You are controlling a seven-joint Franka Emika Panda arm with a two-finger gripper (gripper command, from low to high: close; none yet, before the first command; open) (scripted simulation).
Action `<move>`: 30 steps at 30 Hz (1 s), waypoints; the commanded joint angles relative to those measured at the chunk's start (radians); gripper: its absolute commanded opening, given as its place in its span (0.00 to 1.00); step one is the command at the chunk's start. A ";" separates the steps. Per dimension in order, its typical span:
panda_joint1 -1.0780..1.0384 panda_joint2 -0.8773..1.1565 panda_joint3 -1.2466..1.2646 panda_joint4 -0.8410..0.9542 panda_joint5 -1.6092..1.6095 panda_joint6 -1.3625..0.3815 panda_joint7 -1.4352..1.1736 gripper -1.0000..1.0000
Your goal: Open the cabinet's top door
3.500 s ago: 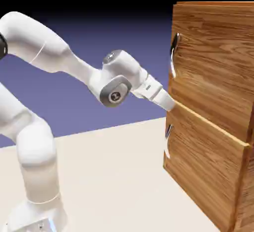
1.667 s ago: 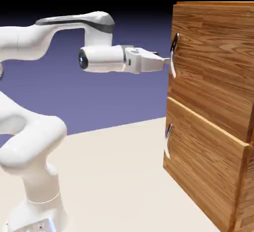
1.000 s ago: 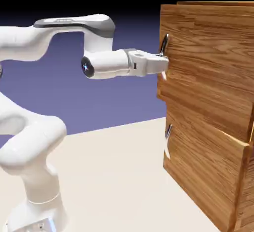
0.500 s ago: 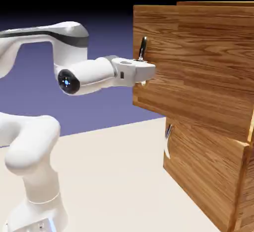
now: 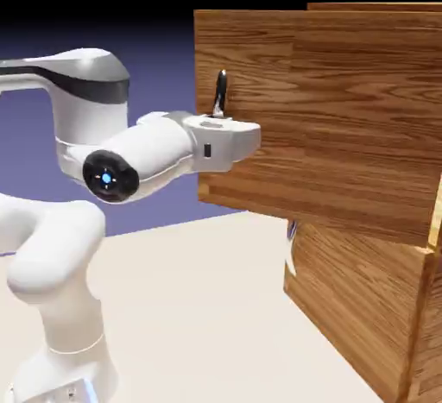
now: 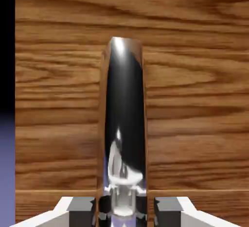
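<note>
My pincer (image 6: 124,210) is around the silver handle (image 6: 124,124) of the top door (image 5: 328,116); in the hand view the two grey fingertips (image 6: 81,210) sit on either side of the polished bar, with a narrow gap visible, and the bar rises between them, large and upright, mirror-bright with a highlight at its upper end. Directly behind the handle the door's wood grain fills the view in horizontal bands of warm brown. In the exterior view the pincer (image 5: 246,138) meets the handle (image 5: 221,93) at the door's free edge, and only the handle's dark upper part shows above my hand. I judge the task well advanced: the top door stands swung clear of the cabinet (image 5: 371,306), its free edge out toward my arm and its face turned broadly to the camera, so the opening is plainly begun. How wide the door must go is not shown, so I take the remainder to be a further pull along the same arc, then release. Beyond and below, the lower panel (image 5: 345,306) lies shut in the cabinet front, its shorter handle (image 5: 292,233) partly hidden under the top door's bottom edge. The cabinet stands on the pale table (image 5: 198,315) at the exterior view's right.
</note>
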State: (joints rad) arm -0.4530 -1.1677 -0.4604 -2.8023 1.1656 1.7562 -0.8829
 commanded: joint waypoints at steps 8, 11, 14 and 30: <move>0.135 0.175 -0.290 0.212 -0.223 -0.276 -0.048 0.00; 0.222 0.242 -0.399 0.314 -0.287 -0.380 -0.067 0.00; 0.325 0.301 -0.508 0.421 -0.338 -0.479 -0.082 0.00; 0.905 0.355 -0.973 0.911 -0.497 -0.822 -0.055 0.00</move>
State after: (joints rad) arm 0.4516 -0.8126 -1.4333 -1.8914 0.6686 0.9329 -0.9384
